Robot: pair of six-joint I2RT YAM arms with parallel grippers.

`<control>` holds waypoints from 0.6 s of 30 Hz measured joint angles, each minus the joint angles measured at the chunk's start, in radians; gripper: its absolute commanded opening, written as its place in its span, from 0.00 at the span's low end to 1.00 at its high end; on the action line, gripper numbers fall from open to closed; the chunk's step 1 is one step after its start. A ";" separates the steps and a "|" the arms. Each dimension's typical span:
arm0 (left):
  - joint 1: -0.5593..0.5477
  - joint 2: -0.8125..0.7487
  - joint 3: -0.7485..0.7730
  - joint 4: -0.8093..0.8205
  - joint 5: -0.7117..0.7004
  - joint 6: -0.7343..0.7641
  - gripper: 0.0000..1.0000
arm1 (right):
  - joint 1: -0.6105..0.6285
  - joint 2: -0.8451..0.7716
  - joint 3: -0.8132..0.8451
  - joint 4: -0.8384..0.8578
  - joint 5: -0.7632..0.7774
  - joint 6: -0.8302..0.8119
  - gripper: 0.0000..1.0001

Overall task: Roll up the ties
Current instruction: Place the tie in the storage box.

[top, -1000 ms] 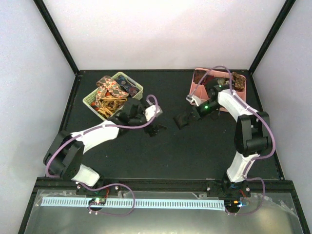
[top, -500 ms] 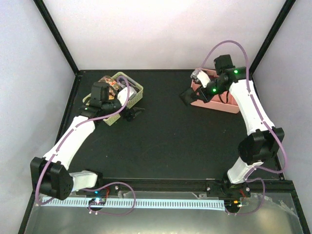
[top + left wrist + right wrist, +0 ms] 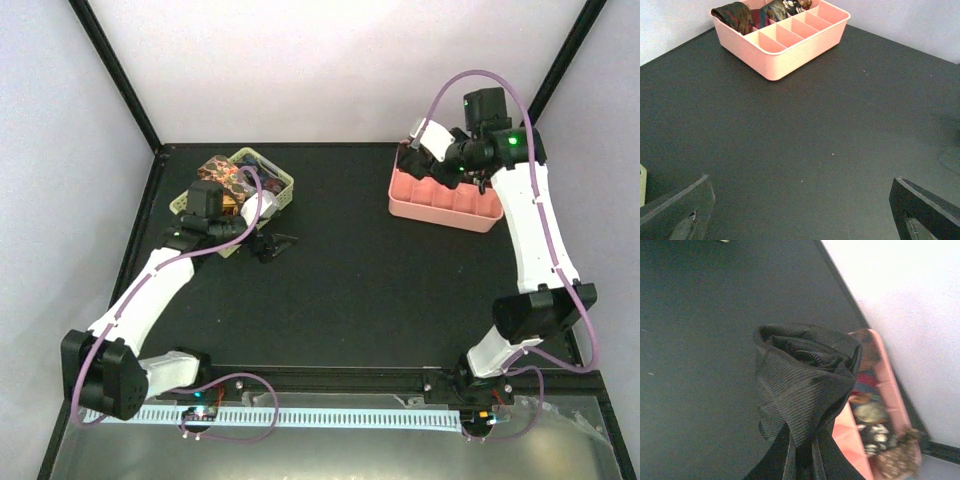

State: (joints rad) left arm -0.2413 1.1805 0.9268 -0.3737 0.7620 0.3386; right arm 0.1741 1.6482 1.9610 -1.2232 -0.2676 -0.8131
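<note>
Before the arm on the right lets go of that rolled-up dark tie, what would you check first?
1. Rolled tie gripped by the right end effector: ok, though the coil looks loose.
2. Free slots in the pink tray: ok, the near row is empty; other rolled ties fill far slots.
3. Tie lined up above an empty slot: cannot tell; it hangs near the tray's edge.
4. Left end effector out of the way: ok, it is open, empty and beside the green basket, far from the tray.
</note>
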 measured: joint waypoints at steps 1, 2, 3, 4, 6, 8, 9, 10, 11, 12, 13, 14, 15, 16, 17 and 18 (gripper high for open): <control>0.000 0.005 0.000 0.000 0.008 -0.002 0.99 | -0.007 -0.009 0.000 0.009 0.021 -0.027 0.02; 0.000 0.010 0.000 0.001 0.013 -0.003 0.99 | -0.013 -0.019 0.000 0.018 0.036 -0.052 0.02; 0.000 0.017 0.000 0.001 0.020 -0.005 0.99 | -0.020 -0.028 -0.002 0.027 0.049 -0.077 0.02; 0.000 0.026 0.000 0.000 0.026 -0.006 0.99 | -0.028 -0.039 -0.005 0.039 0.061 -0.106 0.02; 0.000 0.038 0.000 0.000 0.034 -0.010 0.99 | -0.049 -0.058 -0.018 0.062 0.082 -0.167 0.02; 0.000 0.043 0.000 0.000 0.038 -0.013 0.99 | -0.077 -0.072 -0.041 0.087 0.097 -0.232 0.02; 0.000 0.044 0.000 0.000 0.040 -0.014 0.99 | -0.093 -0.075 -0.054 0.099 0.105 -0.267 0.02; 0.000 0.044 0.000 0.000 0.041 -0.016 0.99 | -0.114 -0.075 -0.067 0.110 0.111 -0.306 0.02; 0.000 0.044 0.001 0.000 0.044 -0.017 0.99 | -0.136 -0.073 -0.080 0.119 0.114 -0.344 0.02; 0.000 0.044 0.001 0.000 0.045 -0.018 0.99 | -0.157 -0.070 -0.090 0.124 0.116 -0.381 0.02; 0.000 0.044 0.002 0.000 0.046 -0.019 0.99 | -0.181 -0.065 -0.099 0.129 0.117 -0.418 0.02; 0.000 0.044 0.002 0.000 0.046 -0.020 0.99 | -0.213 -0.059 -0.110 0.138 0.120 -0.461 0.02; 0.000 0.044 0.002 0.000 0.047 -0.021 0.99 | -0.244 -0.050 -0.121 0.146 0.121 -0.500 0.02; 0.000 0.044 0.002 0.000 0.046 -0.023 0.99 | -0.278 -0.040 -0.132 0.151 0.124 -0.543 0.02; 0.000 0.044 0.002 0.000 0.047 -0.025 0.99 | -0.304 -0.032 -0.142 0.157 0.124 -0.577 0.02; 0.000 0.044 0.002 0.000 0.047 -0.027 0.99 | -0.331 -0.023 -0.154 0.164 0.125 -0.611 0.02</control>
State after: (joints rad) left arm -0.2409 1.2243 0.9283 -0.3737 0.8085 0.3111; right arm -0.1570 1.6253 1.8069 -1.0588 -0.1425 -1.4242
